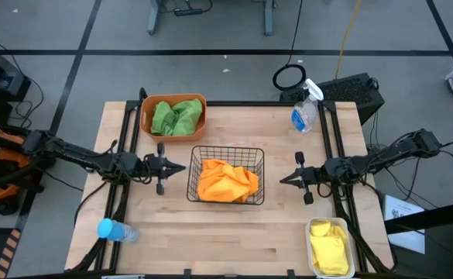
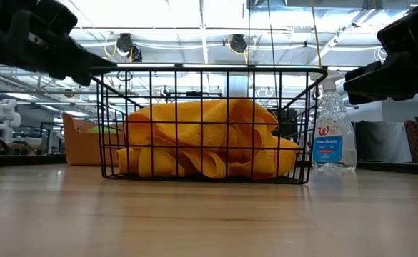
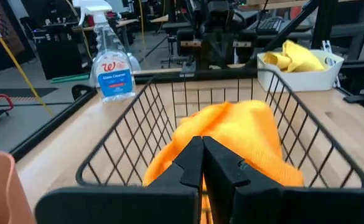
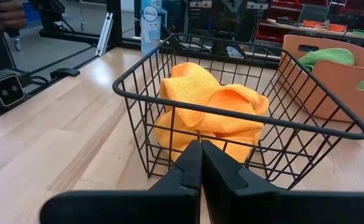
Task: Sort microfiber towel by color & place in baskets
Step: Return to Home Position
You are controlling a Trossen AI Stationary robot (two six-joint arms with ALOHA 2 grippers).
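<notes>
Sorting looked finished: no towel lay loose on the table (image 1: 234, 240) in the high view.

- Green towels (image 1: 176, 117) sat bunched in the orange tub (image 1: 144, 116), upper left of centre.
- Orange towels (image 1: 226, 182) were heaped in the wire basket (image 1: 192, 174) at mid-frame. They were crumpled in soft folds and rose to near the rim in the low view.
- Yellow towels (image 1: 328, 246) lay in the white bin (image 1: 312, 248), lower right corner.

Left gripper (image 1: 181, 167) hovered just left of the wire basket and right gripper (image 1: 283, 179) just right of it, both pointing inward at it. Both wrist views showed the fingers pressed together tip to tip, holding nothing.

Judged step: parking the arms. The next move calls only for drawing each arm back from the basket without snagging its wires. The spray bottle (image 1: 304, 113) in the upper right stood well clear.
</notes>
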